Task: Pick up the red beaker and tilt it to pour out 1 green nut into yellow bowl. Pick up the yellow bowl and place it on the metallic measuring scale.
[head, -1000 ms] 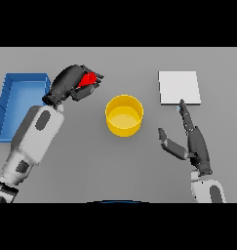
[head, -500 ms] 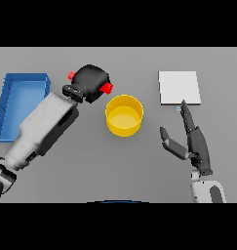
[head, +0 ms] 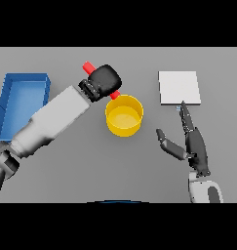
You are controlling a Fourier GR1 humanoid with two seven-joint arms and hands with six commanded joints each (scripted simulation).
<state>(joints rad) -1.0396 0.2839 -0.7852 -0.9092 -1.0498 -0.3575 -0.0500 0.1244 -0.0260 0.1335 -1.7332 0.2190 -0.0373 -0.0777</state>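
My left hand [head: 105,80] is curled round the red beaker [head: 89,66], which shows only as a red end above the hand and a red tip [head: 115,94] below it. The beaker lies tilted, its lower tip just over the back-left rim of the yellow bowl [head: 124,115]. No green nut can be seen in the bowl or the beaker. The metallic measuring scale [head: 179,87], a pale square plate, lies at the right back. In front of the scale my right hand [head: 192,143] is open, fingers straight and pointing toward it.
A blue tray [head: 22,100] sits at the left edge, beside my left forearm.
My left arm has swung right and forward, carrying the red beaker from near the blue tray to the bowl's rim and tipping it further. The right hand has not moved.
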